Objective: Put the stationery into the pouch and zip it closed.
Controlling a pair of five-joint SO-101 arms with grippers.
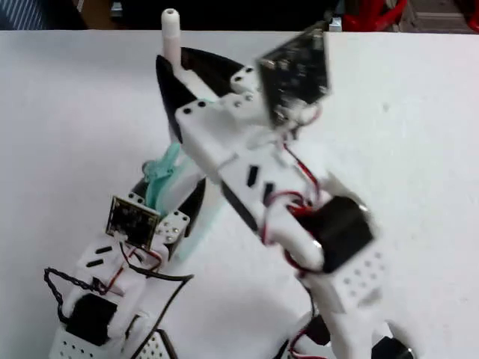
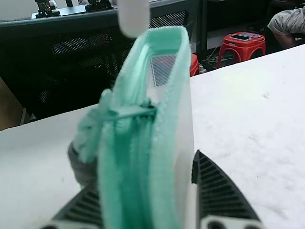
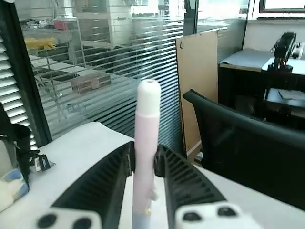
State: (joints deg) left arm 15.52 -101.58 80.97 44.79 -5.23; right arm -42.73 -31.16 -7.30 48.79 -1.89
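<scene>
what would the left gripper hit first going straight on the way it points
Probably the pen held by the right gripper, past the pouch in the left gripper; depth is unclear.

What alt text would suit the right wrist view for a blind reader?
The right hand grips a pale pen upright between its two black fingers. Behind are a white table, window blinds and a black chair.

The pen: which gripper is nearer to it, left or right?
Right. The right gripper is shut on the pen. The left gripper is shut on the pouch, with the pen at the pouch's far end, away from that gripper.
</scene>
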